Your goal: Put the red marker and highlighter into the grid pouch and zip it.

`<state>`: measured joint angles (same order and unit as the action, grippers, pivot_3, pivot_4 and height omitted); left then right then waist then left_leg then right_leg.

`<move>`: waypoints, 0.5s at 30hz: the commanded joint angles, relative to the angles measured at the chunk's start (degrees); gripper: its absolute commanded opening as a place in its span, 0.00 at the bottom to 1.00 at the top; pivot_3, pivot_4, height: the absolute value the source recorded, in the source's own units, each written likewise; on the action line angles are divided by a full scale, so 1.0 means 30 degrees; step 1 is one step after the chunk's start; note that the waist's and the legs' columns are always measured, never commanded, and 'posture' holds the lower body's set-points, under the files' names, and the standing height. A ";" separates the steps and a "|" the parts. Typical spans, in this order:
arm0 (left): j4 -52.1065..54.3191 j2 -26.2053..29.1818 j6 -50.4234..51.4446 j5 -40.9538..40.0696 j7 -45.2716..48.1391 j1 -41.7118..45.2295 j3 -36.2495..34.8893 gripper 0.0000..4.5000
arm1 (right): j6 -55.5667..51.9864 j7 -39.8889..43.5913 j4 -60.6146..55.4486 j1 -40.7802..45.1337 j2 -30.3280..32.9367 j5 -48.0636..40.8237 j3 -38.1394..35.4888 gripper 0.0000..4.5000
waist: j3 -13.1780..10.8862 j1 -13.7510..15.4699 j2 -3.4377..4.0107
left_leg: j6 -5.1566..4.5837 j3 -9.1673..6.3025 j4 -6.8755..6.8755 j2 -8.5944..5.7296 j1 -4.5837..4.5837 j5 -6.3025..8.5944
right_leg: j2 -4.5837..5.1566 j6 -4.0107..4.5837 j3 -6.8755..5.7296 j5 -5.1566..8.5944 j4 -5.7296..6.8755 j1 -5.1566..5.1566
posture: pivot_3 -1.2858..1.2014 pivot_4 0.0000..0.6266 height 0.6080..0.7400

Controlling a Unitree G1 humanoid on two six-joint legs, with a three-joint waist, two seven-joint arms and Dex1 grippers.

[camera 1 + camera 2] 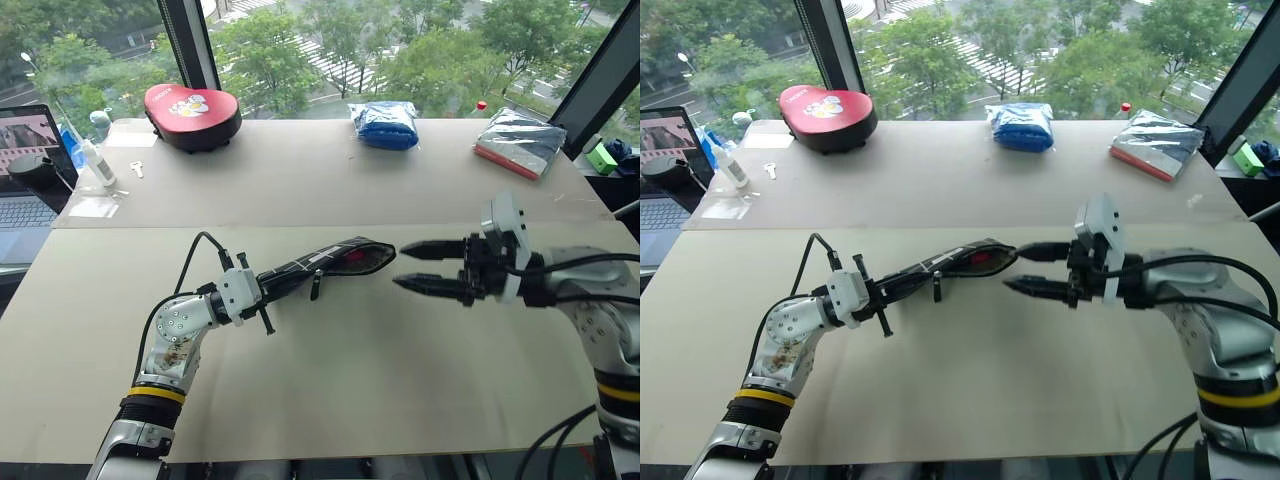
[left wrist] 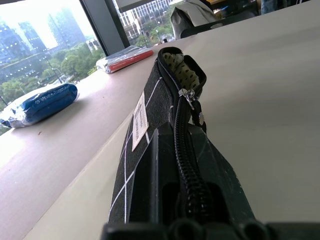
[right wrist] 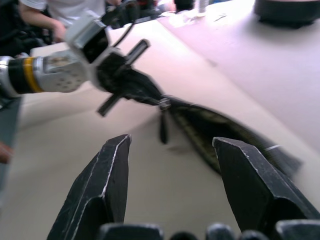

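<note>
Your left tool (image 1: 268, 284) is clamped on one end of the grid pouch (image 1: 330, 262), holding it above the desk (image 1: 350, 370). Something red shows inside its open mouth. Your right tool (image 1: 418, 268) stands wide, empty, just beside that mouth.

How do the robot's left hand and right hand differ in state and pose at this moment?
The left hand is shut on the black fabric grid pouch with thin white lines, holding it off the pale table; the right hand is open and holds nothing. The left hand points rightward along the pouch; the right hand points leftward at the pouch's open mouth, just short of it. Both have two black fingers.
</note>
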<state>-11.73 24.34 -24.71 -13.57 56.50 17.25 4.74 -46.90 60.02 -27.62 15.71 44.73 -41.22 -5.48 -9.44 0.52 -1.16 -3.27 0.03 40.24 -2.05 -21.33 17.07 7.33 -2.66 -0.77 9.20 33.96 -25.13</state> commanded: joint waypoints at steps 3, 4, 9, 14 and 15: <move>0.0527 -0.0047 -0.0013 -0.0297 -0.0070 0.0203 -0.0097 0.00 | 0.0442 -0.4900 -0.0152 0.0466 -0.2827 0.3055 0.3355 0.66 | 0.0000 -0.0040 -0.0002 | 0.0013 0.0009 0.0013 -0.0005 0.0009 -0.0007 | 0.0001 0.0001 0.0007 -0.0002 0.0014 0.0001 | 0.52 0.24 1.00; 0.0519 -0.0062 -0.0010 -0.0293 -0.0062 0.0230 -0.0079 0.00 | 0.0491 -0.5970 0.0331 0.0800 -0.3592 0.3848 0.3932 0.66 | 0.0000 -0.0040 -0.0002 | 0.0022 0.0009 0.0015 -0.0009 0.0012 -0.0013 | 0.0002 0.0004 0.0009 -0.0005 0.0018 0.0000 | 0.52 0.24 1.00; 0.0489 -0.0085 -0.0014 -0.0294 -0.0052 0.0327 -0.0041 0.00 | 0.0728 -0.7935 0.1420 0.1908 -0.5795 0.5400 0.5350 0.66 | 0.0001 0.0056 -0.0001 | 0.0041 -0.0013 0.0015 -0.0034 0.0001 -0.0024 | 0.0002 0.0011 -0.0008 -0.0009 0.0019 -0.0008 | 0.52 0.24 1.00; 0.0533 -0.0123 -0.0001 -0.0266 -0.0093 0.0356 0.0009 0.00 | 0.0858 -0.8622 0.2393 0.3015 -0.7493 0.6366 0.6595 0.66 | 0.0002 -0.0046 0.0001 | 0.0042 -0.0008 0.0016 -0.0035 0.0004 -0.0025 | -0.0001 0.0010 -0.0009 -0.0009 0.0018 -0.0013 | 0.52 0.24 1.00; 0.0503 -0.0138 -0.0004 -0.0262 -0.0101 0.0380 0.0014 0.00 | 0.0859 -0.8663 0.2566 0.3181 -0.7737 0.6395 0.6636 0.66 | 0.0002 -0.0049 0.0001 | 0.0041 -0.0010 0.0015 -0.0034 0.0003 -0.0025 | -0.0003 0.0011 -0.0009 -0.0009 0.0019 -0.0016 | 0.52 0.24 1.00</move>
<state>-11.81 24.06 -24.69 -13.58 56.49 17.63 5.13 -45.99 34.57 -19.61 24.01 22.40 -22.55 14.80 -9.43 0.37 -1.16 -3.15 -0.01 40.29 -2.16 -21.33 16.99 7.32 -2.63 -0.80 9.17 34.02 -25.17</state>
